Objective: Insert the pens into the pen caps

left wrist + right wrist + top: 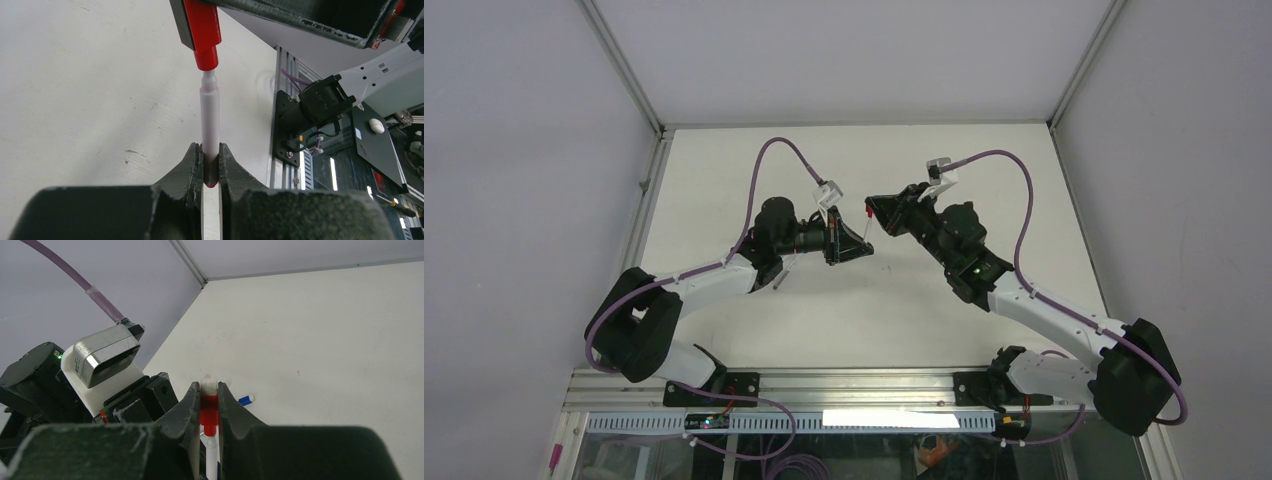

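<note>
The left gripper (210, 152) pinches a white pen (209, 115); the right gripper (209, 387) clamps a red cap (203, 35), the pen's tip at its mouth.

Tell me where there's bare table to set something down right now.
Bare table lies near, between the two arm bases, and far, along the back wall. Mid-table is crowded: left gripper and right gripper meet there, holding white pen and red cap.

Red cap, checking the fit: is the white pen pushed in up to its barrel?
No, the white pen shows a bare narrow neck below the mouth of the red cap.
</note>
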`<state>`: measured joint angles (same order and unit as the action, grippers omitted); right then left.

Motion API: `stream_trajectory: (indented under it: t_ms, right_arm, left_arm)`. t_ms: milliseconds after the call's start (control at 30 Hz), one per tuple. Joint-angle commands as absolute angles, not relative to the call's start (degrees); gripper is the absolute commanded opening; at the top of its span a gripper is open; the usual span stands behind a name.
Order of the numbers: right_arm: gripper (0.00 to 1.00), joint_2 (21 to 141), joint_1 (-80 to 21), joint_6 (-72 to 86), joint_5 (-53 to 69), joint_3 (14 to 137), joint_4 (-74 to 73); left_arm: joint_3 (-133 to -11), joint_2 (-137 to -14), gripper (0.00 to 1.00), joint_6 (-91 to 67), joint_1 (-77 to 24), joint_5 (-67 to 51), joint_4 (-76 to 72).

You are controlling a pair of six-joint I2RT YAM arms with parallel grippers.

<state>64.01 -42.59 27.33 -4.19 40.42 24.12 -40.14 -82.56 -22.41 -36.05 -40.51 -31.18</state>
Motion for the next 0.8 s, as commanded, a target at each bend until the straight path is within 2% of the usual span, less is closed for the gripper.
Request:
stream_trajectory:
  t_ms: [0, 767]
  right_arm:
    - [0.0, 62.32, -42.98, 27.38, -4.31, 40.76, 26.55]
    - [0.0, 61.3, -43.1, 28.31, -4.07, 39.47, 25.31]
  left_arm:
    - [-41.51, -81.21, 0.0, -20.56, -36.47, -40.43, -32.61]
    - [-41.31, -80.27, 0.0, -20.14, -36.47, -39.73, -32.08]
